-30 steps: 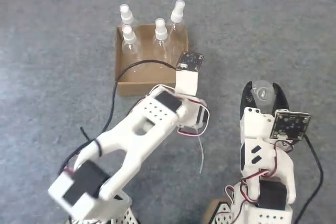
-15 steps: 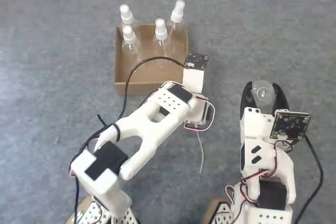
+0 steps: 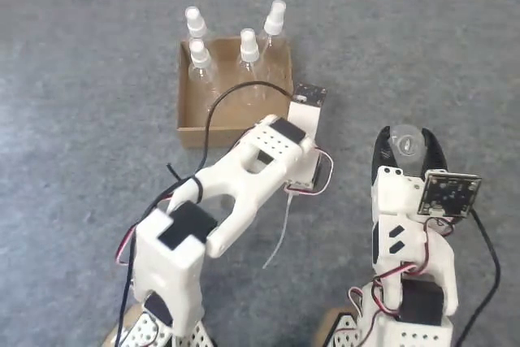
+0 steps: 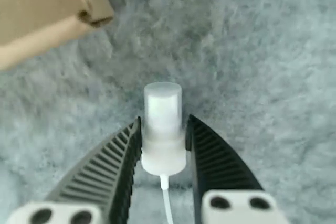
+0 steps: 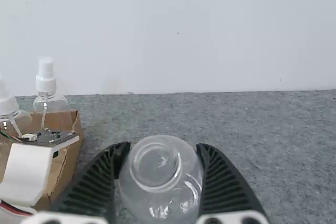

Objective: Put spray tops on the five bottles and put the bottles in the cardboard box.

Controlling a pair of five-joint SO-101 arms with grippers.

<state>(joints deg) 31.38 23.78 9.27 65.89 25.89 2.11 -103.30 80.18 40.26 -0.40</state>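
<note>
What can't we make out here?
High view: left gripper and its spray top sit hidden under the left arm.
Right wrist view: bottle in right gripper, base cut off by the picture's edge.
Left wrist view: cardboard box blurred, mostly past the edge.

Left gripper [image 4: 164,124] extended toward 1 o'clock, closing on spray top [image 4: 163,109], right gripper [image 5: 164,150] held at 12 o'clock, clamped on bottle [image 5: 160,177]

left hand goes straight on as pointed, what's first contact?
Probably the grey carpet; the left hand, closing on the white spray top, points down at it. The brown cardboard box corner lies aside.
</note>
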